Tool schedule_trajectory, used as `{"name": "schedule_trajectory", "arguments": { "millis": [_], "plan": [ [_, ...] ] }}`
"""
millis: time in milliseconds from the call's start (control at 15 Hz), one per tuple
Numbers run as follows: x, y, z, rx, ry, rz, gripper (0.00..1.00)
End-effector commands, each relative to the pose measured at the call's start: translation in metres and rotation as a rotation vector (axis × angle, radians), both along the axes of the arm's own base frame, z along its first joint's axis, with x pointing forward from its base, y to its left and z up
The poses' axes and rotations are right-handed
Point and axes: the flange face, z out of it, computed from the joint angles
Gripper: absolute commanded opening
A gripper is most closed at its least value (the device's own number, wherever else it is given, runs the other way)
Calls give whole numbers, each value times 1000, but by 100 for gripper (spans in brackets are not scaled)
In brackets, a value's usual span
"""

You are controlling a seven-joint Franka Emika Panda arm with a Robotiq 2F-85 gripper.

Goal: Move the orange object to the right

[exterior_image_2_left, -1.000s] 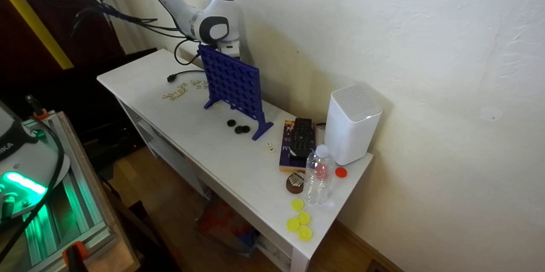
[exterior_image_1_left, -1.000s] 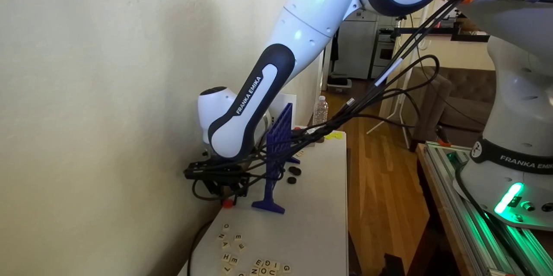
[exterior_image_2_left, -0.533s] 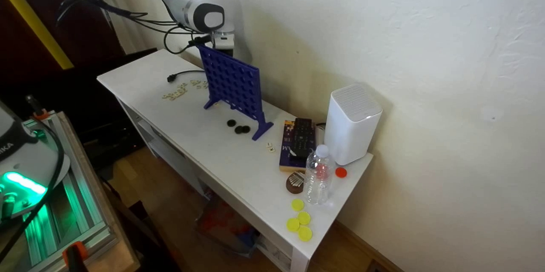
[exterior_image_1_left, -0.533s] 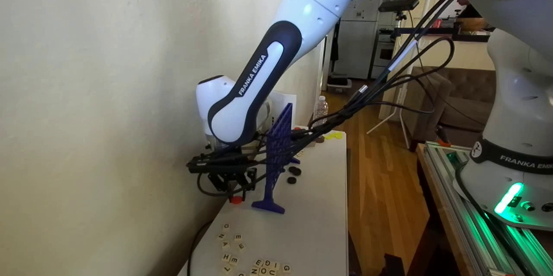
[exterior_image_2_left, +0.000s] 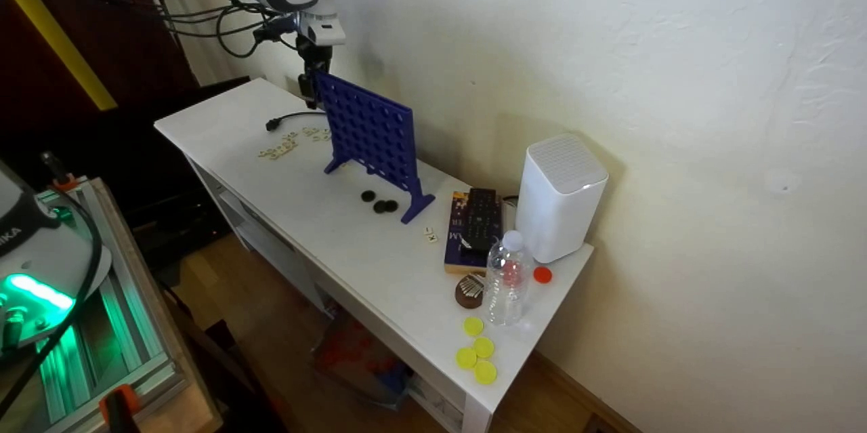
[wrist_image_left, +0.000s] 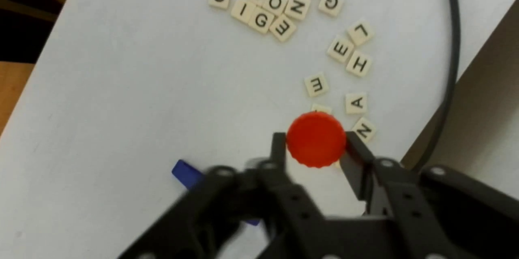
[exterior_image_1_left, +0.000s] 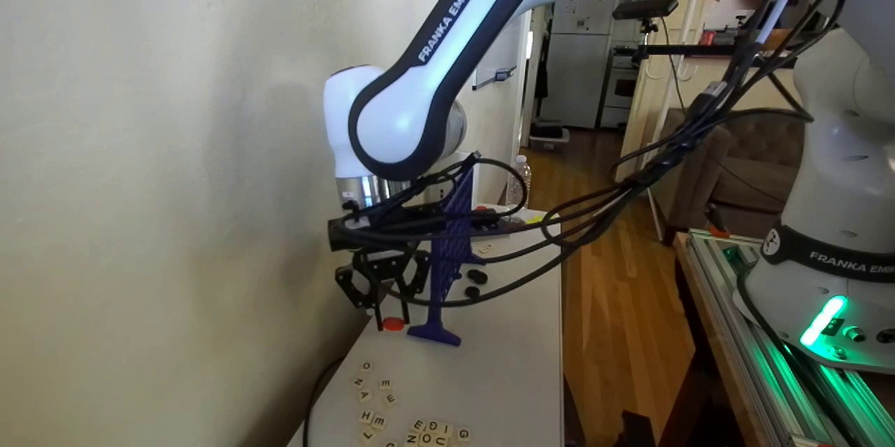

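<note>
Your hand (wrist_image_left: 316, 140) grasps the orange-red disc (exterior_image_1_left: 393, 324) by opposite edges. You see the disc right of centre in the wrist view, hiding parts of the letter tiles (wrist_image_left: 260, 20) beyond it; more tiles spread across the top of that frame. In an exterior view it shows low and left of centre.

Read from the left in an exterior view: your robot's base (exterior_image_2_left: 40, 250), with a green light (exterior_image_2_left: 40, 291), fills the lower left. Toward the upper left, a corded black plug (exterior_image_2_left: 273, 124) lies on the white table (exterior_image_2_left: 325, 230), and tiles lie scattered just below it. Your hand points downward there, next to the top left corner of the upright blue stand (exterior_image_2_left: 371, 128) near the centre. Three black discs (exterior_image_2_left: 368, 196) lie in front of the stand. Right of centre you find two tiles, then a book (exterior_image_2_left: 455, 236) with a black remote (exterior_image_2_left: 481, 216) on top. Below these sits a brown round piece (exterior_image_2_left: 469, 294) with metal tines. Four yellow discs (exterior_image_2_left: 483, 347) lie lower right, below a clear bottle (exterior_image_2_left: 506, 301). Last on the right are a loose red disc (exterior_image_2_left: 542, 274) and a tall white box (exterior_image_2_left: 563, 202).
</note>
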Motion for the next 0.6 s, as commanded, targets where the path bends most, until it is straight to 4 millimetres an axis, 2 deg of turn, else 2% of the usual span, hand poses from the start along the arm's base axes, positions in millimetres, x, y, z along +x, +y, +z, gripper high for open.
{"name": "schedule_trajectory", "arguments": {
  "millis": [0, 267, 533],
  "plan": [
    [-35, -2, 35, 114, -14, 164, 14],
    [-58, -15, 63, 227, -64, 361, 14],
    [-73, -36, 81, 318, -125, 500, 14]
  ]
}}
